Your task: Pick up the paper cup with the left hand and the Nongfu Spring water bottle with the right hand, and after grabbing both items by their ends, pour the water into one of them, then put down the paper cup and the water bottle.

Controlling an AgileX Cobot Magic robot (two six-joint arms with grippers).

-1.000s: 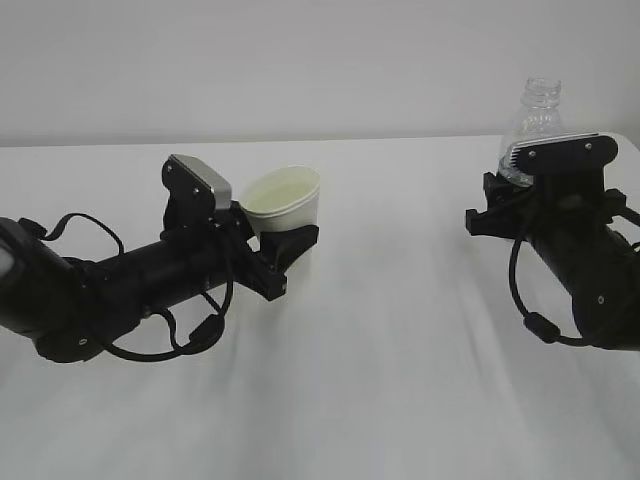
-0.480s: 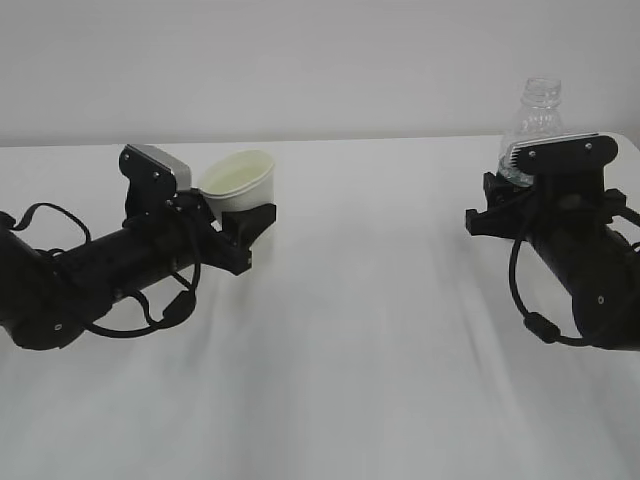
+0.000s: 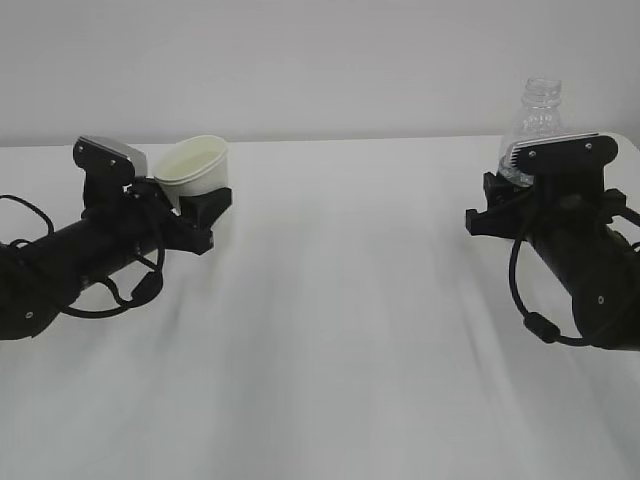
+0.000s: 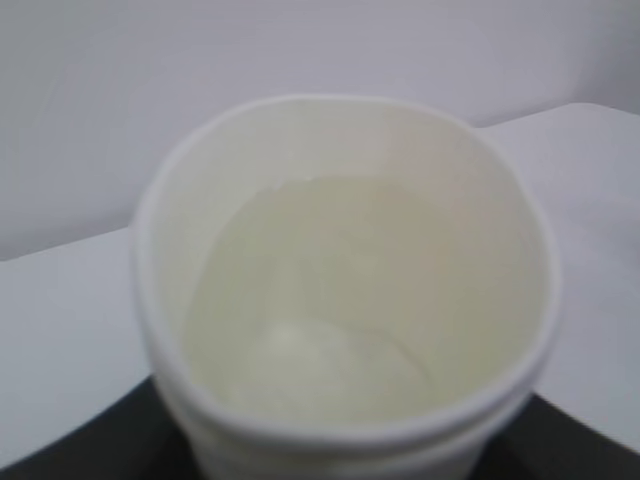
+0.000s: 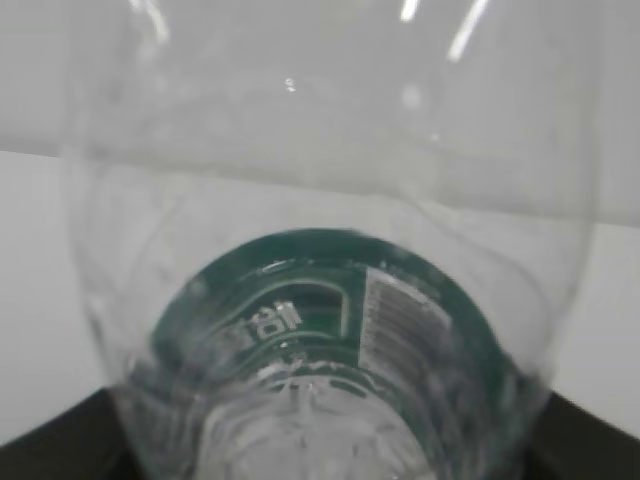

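Exterior view shows wide bare table (image 3: 340,330) between two arms. One paper cup (image 3: 192,170) sits far left, tilted, grasped by the left gripper (image 3: 195,205). One bottle (image 3: 535,125) stands upright near the right edge, clamped in the right gripper (image 3: 520,185).

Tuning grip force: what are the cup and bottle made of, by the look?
Paper cup: seemingly thin paper, matte white outside, cream inside, with a rolled rim; probably crushable. Nongfu Spring water bottle: clear, glossy thin plastic with highlights, a moulded threaded neck and a dark green label band; likely flexes under pressure.
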